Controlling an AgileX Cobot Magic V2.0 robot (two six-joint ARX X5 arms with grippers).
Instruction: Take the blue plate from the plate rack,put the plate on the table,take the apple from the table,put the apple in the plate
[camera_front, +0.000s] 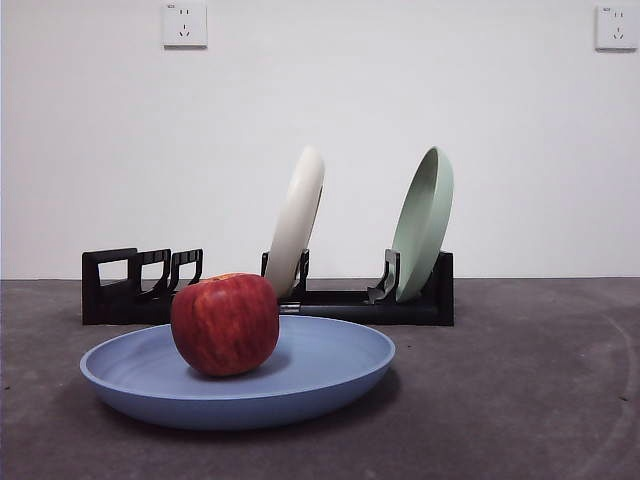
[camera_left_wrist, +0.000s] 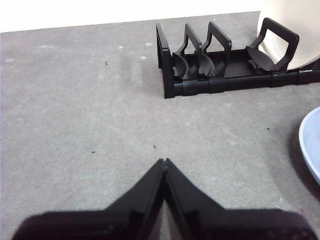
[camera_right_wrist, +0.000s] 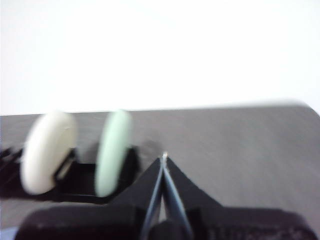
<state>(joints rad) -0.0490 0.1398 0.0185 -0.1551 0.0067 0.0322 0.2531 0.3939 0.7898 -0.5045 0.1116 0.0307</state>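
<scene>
- Apple (camera_front: 225, 324) resting in blue plate (camera_front: 330, 372) on table (camera_front: 520, 400), near side of plate rack (camera_front: 350, 303).
- Likely firm, smooth, roll-prone; best gripped across widest middle.
- Left gripper (camera_left_wrist: 164, 161) and right gripper (camera_right_wrist: 164, 156) clenched, empty.

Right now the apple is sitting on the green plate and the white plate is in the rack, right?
Not quite. The front view shows the apple sitting on the blue plate. The green plate stands in the rack with the white plate.
</scene>
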